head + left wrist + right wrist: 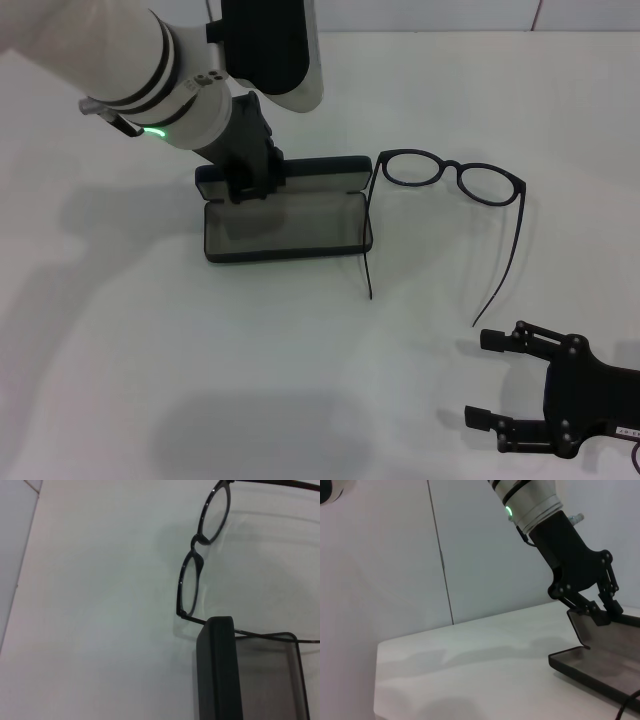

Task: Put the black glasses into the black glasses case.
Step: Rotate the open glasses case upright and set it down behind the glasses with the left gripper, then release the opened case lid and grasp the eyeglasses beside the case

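The black glasses case (pixel 288 228) lies open in the middle of the table, grey lining up, with its lid raised along the far side. My left gripper (pixel 243 190) is shut on the left part of that lid; the right wrist view shows the left gripper (pixel 595 614) pinching the lid edge of the black glasses case (pixel 600 665). The black glasses (pixel 452 176) lie unfolded just right of the case, and one temple runs along the case's right end. In the left wrist view the black glasses (pixel 192 575) sit beyond the end of the black glasses case (pixel 220 670). My right gripper (pixel 497 380) hovers open at the near right, apart from both.
A white table (pixel 150 380) carries everything. Its far edge meets a pale wall (pixel 470 555) behind the case.
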Controlling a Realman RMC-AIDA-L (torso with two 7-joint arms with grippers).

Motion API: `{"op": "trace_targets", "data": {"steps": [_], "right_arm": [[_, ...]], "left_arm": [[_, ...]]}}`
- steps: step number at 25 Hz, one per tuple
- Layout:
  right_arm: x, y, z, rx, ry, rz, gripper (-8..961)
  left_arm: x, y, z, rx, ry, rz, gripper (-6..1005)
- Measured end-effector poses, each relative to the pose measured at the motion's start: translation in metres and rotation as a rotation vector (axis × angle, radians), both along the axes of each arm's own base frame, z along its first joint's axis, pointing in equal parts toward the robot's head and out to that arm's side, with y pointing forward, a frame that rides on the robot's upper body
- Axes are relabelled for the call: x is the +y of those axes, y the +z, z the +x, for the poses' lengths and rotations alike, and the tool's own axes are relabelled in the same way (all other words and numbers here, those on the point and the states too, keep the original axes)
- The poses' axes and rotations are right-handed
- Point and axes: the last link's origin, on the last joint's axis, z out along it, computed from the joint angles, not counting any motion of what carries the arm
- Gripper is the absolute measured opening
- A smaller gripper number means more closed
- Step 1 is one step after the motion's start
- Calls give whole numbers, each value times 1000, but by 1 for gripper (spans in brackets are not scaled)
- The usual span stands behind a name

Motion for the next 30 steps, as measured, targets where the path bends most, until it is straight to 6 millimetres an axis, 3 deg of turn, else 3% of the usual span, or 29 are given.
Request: {"op": "trace_targets", "data": {"steps": [29, 30], "right_arm": [[1, 0, -1, -2, 5, -1, 851], [1, 0, -1, -2, 5, -1, 851]], "left_arm": [[0, -7, -7, -8, -34, 42, 248], [-1, -6, -7, -9, -34, 43, 282]]}}
